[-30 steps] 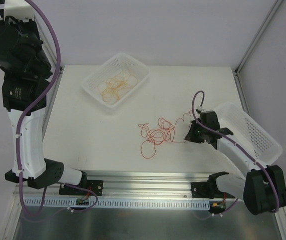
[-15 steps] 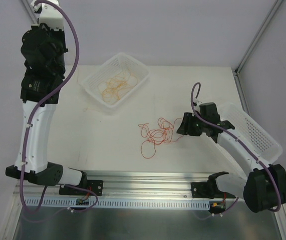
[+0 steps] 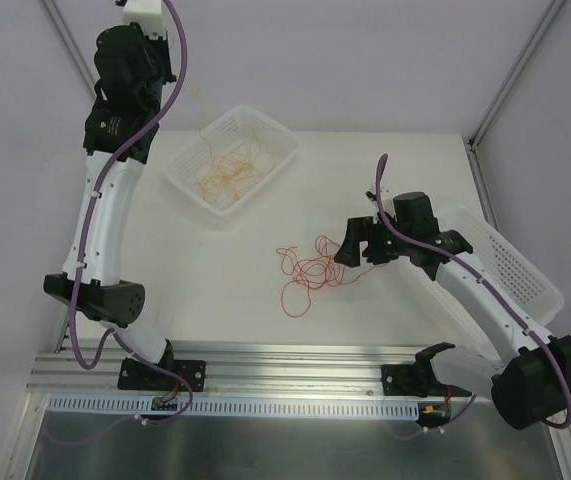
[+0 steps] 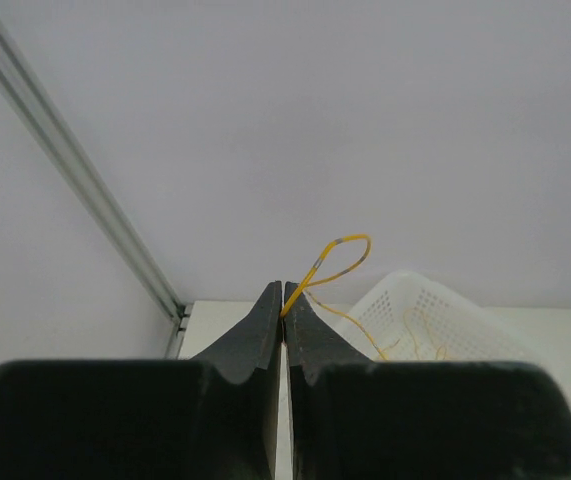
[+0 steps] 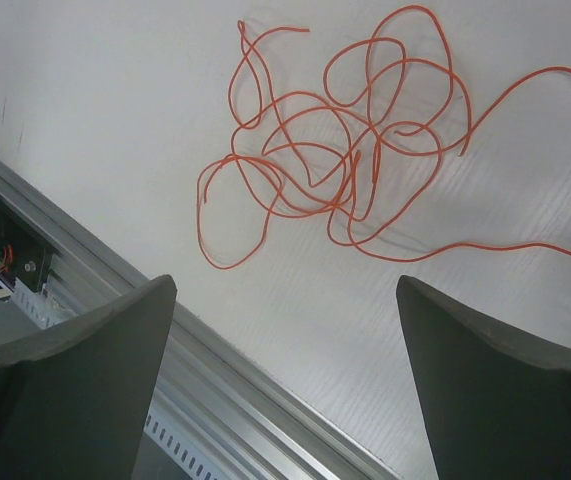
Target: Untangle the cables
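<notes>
Bright, even, diffuse overhead light in all 3 views, white table [image 3: 385, 190] near washed-out but w/o hard glare, just mild sheen on metal rail [image 3: 295, 355]; shadows soft and faint, e.g. right beside the red cables [image 5: 355, 175]. Sharp on those cables in right wrist cam, w/ right gripper [image 5: 285, 285] dark and slightly soft at frame bottom. In left wrist cam, left gripper [image 4: 283, 292] near-black, underexposed, blurred close to lens; orange cable [image 4: 340, 250] at its tips fairly crisp, basket [image 4: 415, 310] behind a bit soft.
</notes>
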`<state>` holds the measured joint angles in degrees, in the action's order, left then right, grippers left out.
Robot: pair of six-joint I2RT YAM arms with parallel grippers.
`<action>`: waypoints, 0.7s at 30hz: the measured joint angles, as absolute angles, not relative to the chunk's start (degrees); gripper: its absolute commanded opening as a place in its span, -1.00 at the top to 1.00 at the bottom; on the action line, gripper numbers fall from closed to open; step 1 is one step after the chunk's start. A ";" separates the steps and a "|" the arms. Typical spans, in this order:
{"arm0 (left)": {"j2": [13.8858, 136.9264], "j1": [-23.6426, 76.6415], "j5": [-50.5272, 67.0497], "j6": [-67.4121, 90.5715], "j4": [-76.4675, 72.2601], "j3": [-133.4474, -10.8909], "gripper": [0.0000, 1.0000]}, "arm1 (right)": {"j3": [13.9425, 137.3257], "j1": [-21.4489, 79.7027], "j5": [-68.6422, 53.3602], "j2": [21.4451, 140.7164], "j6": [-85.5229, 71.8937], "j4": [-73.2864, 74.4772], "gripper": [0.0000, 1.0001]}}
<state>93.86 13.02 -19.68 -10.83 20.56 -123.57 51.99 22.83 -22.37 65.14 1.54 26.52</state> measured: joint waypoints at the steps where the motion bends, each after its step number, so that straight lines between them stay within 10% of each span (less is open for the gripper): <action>1: 94.91 13.02 -19.29 -10.35 20.21 -124.86 1.00 | 51.99 22.83 -22.46 65.10 1.61 26.65 -0.95; 21: 113.58 11.16 -8.91 -0.75 15.49 -117.62 0.69 | 52.82 22.94 -23.16 66.39 2.22 28.75 -0.96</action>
<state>113.58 11.16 -8.91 -0.75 15.49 -117.62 52.82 22.94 -23.16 66.39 2.22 28.75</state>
